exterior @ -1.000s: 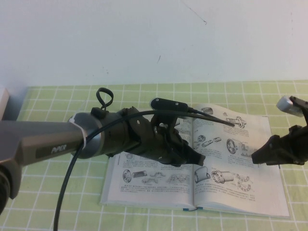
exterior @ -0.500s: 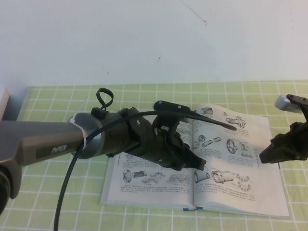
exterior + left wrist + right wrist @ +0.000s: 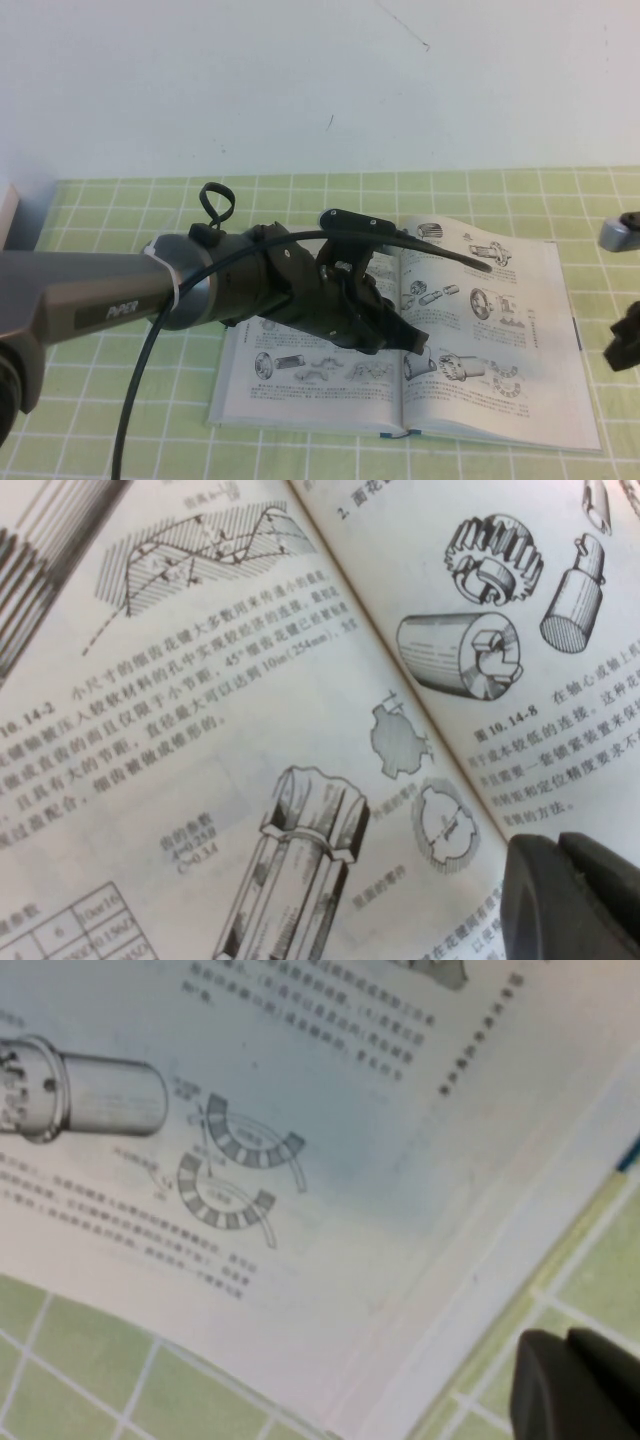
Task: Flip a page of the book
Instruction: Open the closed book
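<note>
Currently —
book [image 3: 500, 400]: lies open flat on the green checked cloth [image 3: 300, 455], near the front edge.
page [image 3: 520, 300]: right-hand sheet with coupling drawings, lying flat.
left gripper [image 3: 415, 340]: low over the book's spine; its fingers are closed on nothing.
right gripper [image 3: 628, 345]: fingers closed on nothing, off the book's right edge over the cloth.
</note>
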You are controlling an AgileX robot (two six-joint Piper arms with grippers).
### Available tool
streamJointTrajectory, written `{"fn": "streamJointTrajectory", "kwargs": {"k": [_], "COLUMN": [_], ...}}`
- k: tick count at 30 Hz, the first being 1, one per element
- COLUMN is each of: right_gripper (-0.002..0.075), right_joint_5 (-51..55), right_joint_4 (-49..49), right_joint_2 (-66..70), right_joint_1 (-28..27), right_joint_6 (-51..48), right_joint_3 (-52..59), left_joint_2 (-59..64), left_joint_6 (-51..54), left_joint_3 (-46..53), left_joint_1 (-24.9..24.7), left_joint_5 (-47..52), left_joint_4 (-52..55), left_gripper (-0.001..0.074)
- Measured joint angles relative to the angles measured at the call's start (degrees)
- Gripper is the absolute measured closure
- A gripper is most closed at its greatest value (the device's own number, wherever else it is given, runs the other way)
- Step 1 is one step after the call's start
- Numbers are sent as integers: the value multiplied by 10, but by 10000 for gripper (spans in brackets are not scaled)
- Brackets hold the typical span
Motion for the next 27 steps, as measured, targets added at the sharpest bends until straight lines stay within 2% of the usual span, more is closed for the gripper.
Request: {"fn": "streamJointTrajectory", "kwargs": {"k": [6, 9, 12, 14, 19, 21, 23, 27], "right_gripper": [720, 720, 698, 638, 358, 310, 314, 428], "right_joint_5": [-172, -246, -260, -244, -180, -159, -155, -156], "right_joint_4": [-41, -10, 49, 91, 221, 248, 261, 261], "right_joint_2": [-131, -135, -119, -102, -48, -31, -17, 3], "right_joint_1": [26, 28, 26, 26, 26, 26, 26, 26], "right_joint_6": [32, 34, 24, -5, -132, -167, -183, -188], "right_joint_3": [113, 132, 127, 117, 84, 72, 62, 50], "left_joint_2": [0, 0, 0, 0, 0, 0, 0, 0], "left_joint_6": [7, 9, 9, 9, 9, 10, 13, 17], "left_joint_3": [0, 0, 0, 0, 0, 0, 0, 0], "left_joint_1": [0, 0, 0, 0, 0, 0, 0, 0], "left_joint_5": [0, 0, 0, 0, 2, 3, 5, 5], "left_joint_4": [0, 0, 0, 0, 0, 0, 0, 0], "left_gripper": [737, 737, 737, 737, 737, 737, 737, 737]}}
